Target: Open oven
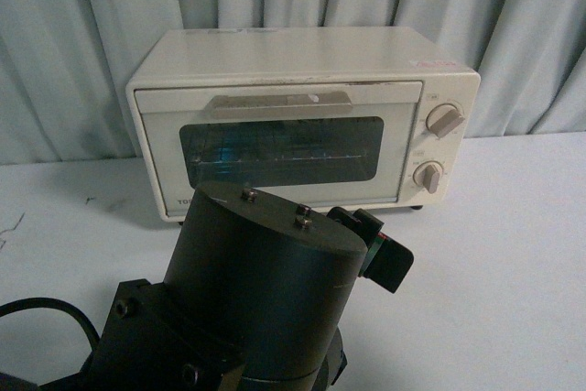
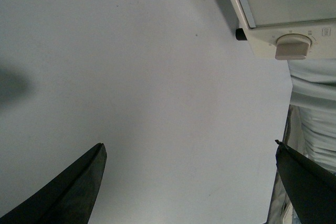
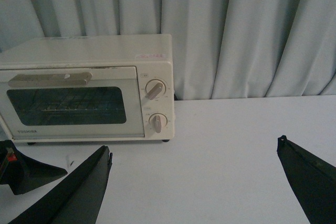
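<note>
The cream-white oven (image 1: 302, 121) stands on the white table against the curtain, its glass door shut and its flat bar handle (image 1: 279, 104) across the top of the door. Two round knobs (image 1: 446, 120) sit on its right side. My left arm's dark joint (image 1: 265, 290) fills the foreground just in front of the oven. My left gripper (image 2: 189, 144) is open over bare table, with the oven's lower knob corner (image 2: 293, 45) ahead. My right gripper (image 3: 195, 144) is open and empty above the table, to the right of the oven (image 3: 86, 87) and short of it.
A pale pleated curtain (image 1: 92, 43) hangs behind the oven. The white table (image 1: 513, 254) stretches to the right of the oven. A black cable (image 1: 46, 310) loops at the front left. Part of my left arm (image 3: 21, 171) shows beside my right gripper.
</note>
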Controlling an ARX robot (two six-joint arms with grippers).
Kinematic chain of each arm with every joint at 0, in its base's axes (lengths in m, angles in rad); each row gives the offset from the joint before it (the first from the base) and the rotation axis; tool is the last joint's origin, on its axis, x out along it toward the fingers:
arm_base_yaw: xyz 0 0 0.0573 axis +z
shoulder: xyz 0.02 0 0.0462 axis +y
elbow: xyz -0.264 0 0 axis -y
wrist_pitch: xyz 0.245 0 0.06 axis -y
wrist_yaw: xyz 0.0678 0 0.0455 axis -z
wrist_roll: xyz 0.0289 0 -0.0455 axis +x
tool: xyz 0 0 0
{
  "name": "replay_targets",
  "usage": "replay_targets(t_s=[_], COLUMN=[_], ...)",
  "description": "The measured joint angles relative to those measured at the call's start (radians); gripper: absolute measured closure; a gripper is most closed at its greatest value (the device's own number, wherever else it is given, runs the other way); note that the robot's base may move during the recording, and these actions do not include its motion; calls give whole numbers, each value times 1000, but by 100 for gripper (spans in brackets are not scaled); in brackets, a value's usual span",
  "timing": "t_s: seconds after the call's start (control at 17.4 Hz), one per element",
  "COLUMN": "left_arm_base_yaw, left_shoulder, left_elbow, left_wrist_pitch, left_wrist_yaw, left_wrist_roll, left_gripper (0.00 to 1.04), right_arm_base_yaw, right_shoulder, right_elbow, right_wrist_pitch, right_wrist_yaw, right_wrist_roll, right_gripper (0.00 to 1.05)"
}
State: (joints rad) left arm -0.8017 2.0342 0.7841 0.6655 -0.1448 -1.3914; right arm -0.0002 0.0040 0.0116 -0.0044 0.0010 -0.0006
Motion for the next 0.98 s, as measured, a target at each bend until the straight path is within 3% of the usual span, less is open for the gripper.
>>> replay_targets(t_s=[0.52, 0.98], left_arm_base_yaw=[111, 117], left_shoulder=[22, 93], left_elbow=[-8, -9], left_wrist_pitch=[47, 53], left_wrist_yaw=[-19, -33], left_wrist_roll=[80, 86], left_gripper=[7, 7], right_arm_base_yaw=[0, 0], right_shoulder=[0, 0], right_elbow=[0, 0], right_wrist_pitch=[0, 0], right_wrist_yaw=[0, 0], right_wrist_roll=[0, 0], right_gripper=[6, 6])
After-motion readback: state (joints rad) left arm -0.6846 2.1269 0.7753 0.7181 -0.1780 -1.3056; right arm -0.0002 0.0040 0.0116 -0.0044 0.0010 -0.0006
